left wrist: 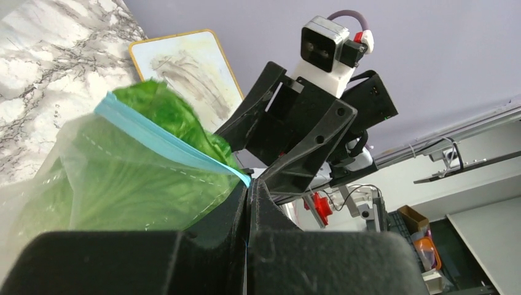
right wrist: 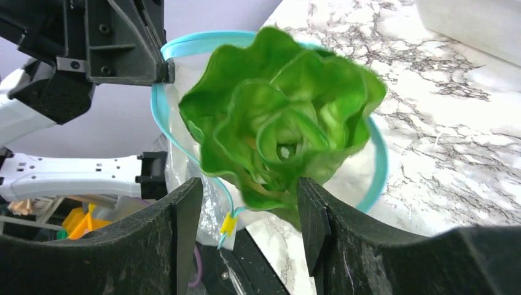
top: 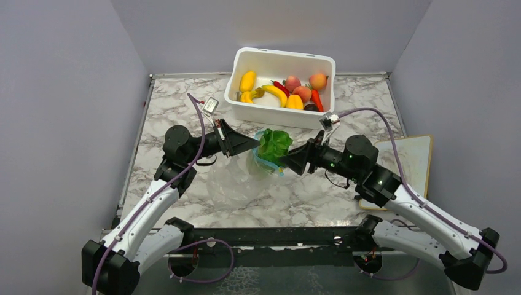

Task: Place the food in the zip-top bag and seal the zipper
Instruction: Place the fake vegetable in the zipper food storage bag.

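Loading lettuce [right wrist: 282,129] into zip-top bag [left wrist: 80,153].
Left pincer [left wrist: 247,196] pinches the limp bag's zipper [left wrist: 160,142]; right pincer [right wrist: 249,187] straddles light, slippery-looking lettuce base, grip unclear.

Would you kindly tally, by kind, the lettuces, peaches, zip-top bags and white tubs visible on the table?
Lettuce: 1
Peaches: 3
Zip-top bag: 1
White tub: 1
Total: 6
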Controlling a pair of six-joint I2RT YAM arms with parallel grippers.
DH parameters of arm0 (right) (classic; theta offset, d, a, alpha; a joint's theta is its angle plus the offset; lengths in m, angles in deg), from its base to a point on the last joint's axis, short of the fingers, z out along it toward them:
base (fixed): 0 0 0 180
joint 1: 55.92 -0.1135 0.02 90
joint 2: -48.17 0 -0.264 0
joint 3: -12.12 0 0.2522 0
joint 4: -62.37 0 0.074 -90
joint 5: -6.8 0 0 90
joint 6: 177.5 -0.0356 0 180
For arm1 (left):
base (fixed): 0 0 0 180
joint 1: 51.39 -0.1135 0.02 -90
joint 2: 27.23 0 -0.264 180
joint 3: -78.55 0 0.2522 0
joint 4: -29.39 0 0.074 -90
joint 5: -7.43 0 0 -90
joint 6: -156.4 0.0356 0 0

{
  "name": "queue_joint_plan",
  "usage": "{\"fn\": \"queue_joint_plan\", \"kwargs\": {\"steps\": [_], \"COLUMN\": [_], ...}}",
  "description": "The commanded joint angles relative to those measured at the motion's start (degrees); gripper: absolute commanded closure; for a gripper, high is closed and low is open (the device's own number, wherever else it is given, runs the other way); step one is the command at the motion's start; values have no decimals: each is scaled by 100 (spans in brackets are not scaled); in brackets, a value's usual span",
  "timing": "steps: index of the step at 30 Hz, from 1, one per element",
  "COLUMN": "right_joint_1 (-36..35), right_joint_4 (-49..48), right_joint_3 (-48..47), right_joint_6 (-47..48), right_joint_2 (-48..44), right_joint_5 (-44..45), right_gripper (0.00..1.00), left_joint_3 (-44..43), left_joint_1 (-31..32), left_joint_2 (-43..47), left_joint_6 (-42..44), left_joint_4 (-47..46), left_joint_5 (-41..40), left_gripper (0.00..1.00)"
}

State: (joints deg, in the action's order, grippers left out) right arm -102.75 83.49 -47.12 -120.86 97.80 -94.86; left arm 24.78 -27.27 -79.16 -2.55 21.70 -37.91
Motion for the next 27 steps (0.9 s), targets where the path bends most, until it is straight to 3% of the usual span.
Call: {"fn": "queue_joint_plan", "kwargs": {"steps": [1, 6, 13, 19, 23, 27], "right_joint_1": [-28, -28, -28, -20, 42, 266], "right_joint_4": [414, 160, 1409, 1369, 1754, 1730], "right_joint_3": [-47, 349, 110, 389, -92, -297], "right_joint_6": [-494, -1825, -2905, -2551, -2121, -1950], "right_joint_2": [-387, -887, -843, -659, -446, -155], "right_joint_5": [649, 1124, 2694, 2966, 3491, 3286], "right_gripper": [42, 44, 46, 51, 54, 55], "left_joint_3": [14, 43, -69, -242, -445, -572], "left_joint_1": [19, 21, 18, 20, 15, 18], "left_joint_2": [152, 196, 183, 223, 305, 378], "left_joint_6": [-75, -79, -76, -73, -50, -47], "left_joint_4": [-315, -316, -316, -316, -324, -323], "left_joint_5": [-75, -59, -8, -66, -115, -192], "left_gripper": [100, 100, 100, 100, 100, 100]}}
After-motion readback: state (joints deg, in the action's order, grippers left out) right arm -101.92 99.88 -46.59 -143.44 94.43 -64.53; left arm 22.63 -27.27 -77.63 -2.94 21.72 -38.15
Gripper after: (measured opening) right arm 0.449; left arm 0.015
